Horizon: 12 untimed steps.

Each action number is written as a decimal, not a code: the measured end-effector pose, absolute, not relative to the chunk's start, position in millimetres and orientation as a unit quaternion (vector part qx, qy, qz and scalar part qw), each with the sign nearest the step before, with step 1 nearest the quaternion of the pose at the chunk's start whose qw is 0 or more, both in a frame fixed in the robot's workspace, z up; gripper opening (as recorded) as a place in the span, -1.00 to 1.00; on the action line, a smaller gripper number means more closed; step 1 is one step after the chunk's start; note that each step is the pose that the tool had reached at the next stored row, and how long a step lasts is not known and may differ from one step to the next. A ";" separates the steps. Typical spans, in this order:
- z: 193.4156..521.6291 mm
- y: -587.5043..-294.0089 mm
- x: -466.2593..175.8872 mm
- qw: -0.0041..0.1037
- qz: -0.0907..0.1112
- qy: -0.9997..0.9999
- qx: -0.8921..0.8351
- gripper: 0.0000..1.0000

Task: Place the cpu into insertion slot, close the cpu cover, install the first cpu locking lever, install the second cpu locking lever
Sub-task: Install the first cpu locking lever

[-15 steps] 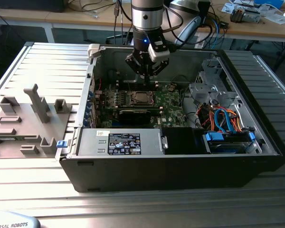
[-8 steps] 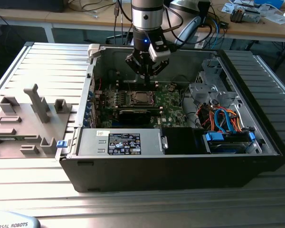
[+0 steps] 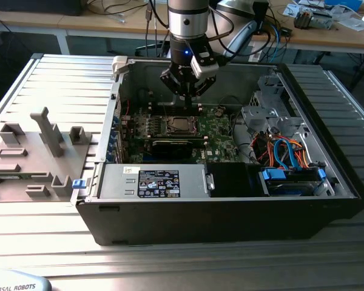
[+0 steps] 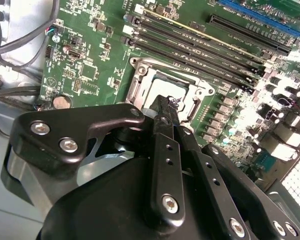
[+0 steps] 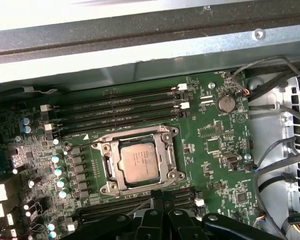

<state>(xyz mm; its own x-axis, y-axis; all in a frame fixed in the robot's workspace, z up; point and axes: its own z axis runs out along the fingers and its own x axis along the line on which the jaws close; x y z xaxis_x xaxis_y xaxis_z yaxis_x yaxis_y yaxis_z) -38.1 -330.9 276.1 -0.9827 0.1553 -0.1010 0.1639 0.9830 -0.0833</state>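
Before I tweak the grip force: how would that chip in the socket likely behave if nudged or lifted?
The chip looks like a flat, rigid metal-topped square, so probably stiff and light. Its smooth silvery top could be slippery. It lies inside the socket frame, so a sideways push would likely be stopped, not slide it.

Even, diffuse light fills the exterior view, and the ribbed metal table (image 3: 60, 73) reads bright while the inside of the open computer case (image 3: 230, 212) falls into shade. In the first wrist view a strip of the case wall (image 5: 140, 12) is washed out to near white, and the cpu (image 5: 138, 161) shows a soft sheen. In the second wrist view the gripper (image 4: 166, 106) sits close and slightly soft, with pale glare on its black links.
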 end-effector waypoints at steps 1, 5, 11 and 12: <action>276.1 -331.0 -38.1 0.047 -0.045 0.995 0.080 -0.79; 276.1 -331.0 -38.1 0.046 -0.034 0.996 0.075 -0.79; 276.1 -330.9 -38.0 0.044 -0.019 0.997 0.065 -0.79; 276.1 -331.0 -38.0 0.043 -0.017 0.997 0.063 -0.79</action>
<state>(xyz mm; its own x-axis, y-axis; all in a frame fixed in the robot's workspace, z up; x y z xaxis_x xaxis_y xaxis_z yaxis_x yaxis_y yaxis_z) -38.0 -331.0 276.1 -0.9883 0.1241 -0.0886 0.1270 0.9915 -0.0278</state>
